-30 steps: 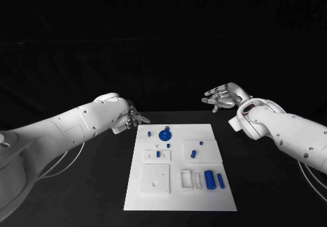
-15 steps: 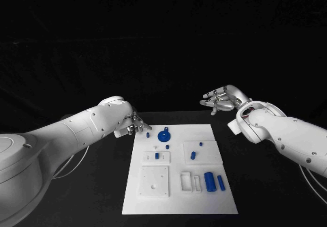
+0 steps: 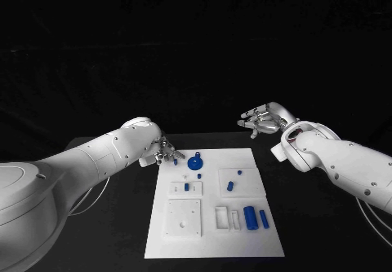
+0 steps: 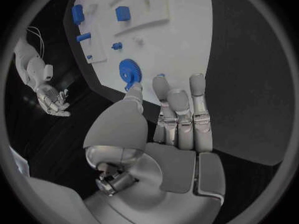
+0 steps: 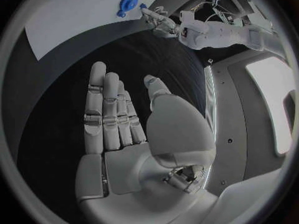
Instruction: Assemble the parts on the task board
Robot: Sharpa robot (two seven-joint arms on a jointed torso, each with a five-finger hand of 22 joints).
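Both hands hold nothing, fingers apart: the left hand (image 3: 166, 151) hovers near the blue gear (image 3: 196, 163) at the upper left of the task board (image 3: 269, 238), so a careless reach may push it away.

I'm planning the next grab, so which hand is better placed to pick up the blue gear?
Probably the left hand: open, at the board's far left corner, close beside the gear. The right hand, also open, sits beyond the board's far edge.
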